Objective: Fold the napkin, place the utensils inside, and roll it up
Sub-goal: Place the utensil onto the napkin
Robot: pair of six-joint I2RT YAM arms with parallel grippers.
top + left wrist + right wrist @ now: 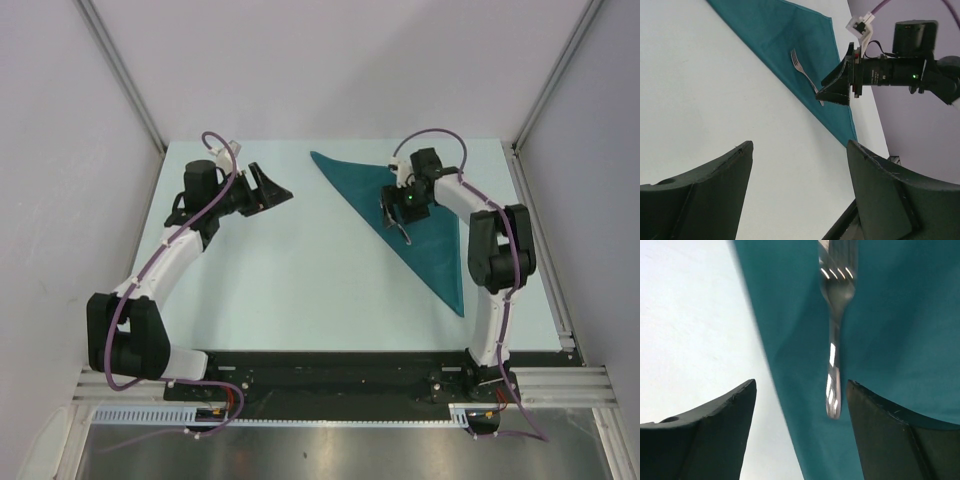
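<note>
**Fork placed on folded napkin; adjusting the fork is next**

On the bench point(300, 270) the napkin point(350, 175) lies folded in a triangle, right of centre. The left gripper point(800, 145) hovers well apart, jaws open. The right gripper point(801, 390) hangs with jaws open over the fork point(835, 355), which rests free on the cloth. The next move likely calls for gripping the fork.

Napkin point(435, 250): plain teal, no pattern. Fork point(834, 340): shiny silver. Desk point(280, 270): pale mint; arms point(175, 255) white with black joints; cables point(432, 131) purple.

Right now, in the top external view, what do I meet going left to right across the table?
Left gripper → napkin. The fork and the right gripper both overlap the napkin, so they have no separate place in the order.
</note>
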